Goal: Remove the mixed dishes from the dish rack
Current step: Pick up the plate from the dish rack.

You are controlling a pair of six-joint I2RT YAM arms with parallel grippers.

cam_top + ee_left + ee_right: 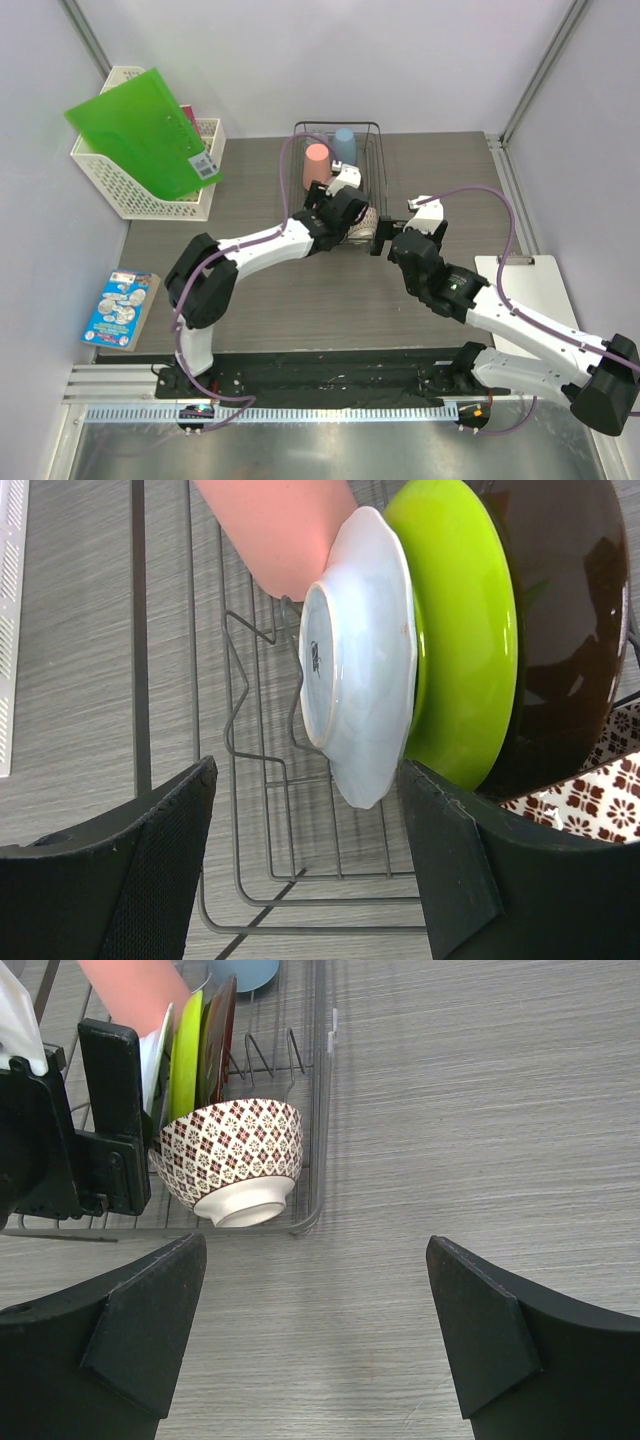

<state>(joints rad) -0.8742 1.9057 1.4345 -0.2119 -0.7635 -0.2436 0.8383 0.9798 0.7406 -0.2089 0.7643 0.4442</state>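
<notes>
The black wire dish rack (pixel 337 125) stands at the back middle of the table. It holds a pink cup (pixel 317 163) and a light blue cup (pixel 344 145). In the left wrist view the pale grey-white plate (pixel 365 670), the yellow-green plate (pixel 465 630) and the dark red plate (pixel 565 630) stand on edge side by side. The patterned white bowl (pixel 235 1155) lies at the rack's near end. My left gripper (pixel 308 780) is open inside the rack, with the pale plate's rim between its fingers. My right gripper (pixel 316 1245) is open over bare table, just right of the rack.
A white lattice basket (pixel 150 175) with a green folder (pixel 145 130) stands at the back left. A blue booklet (pixel 120 308) lies at the front left. A white clipboard (pixel 545 290) lies at the right. Walls close in the table on three sides.
</notes>
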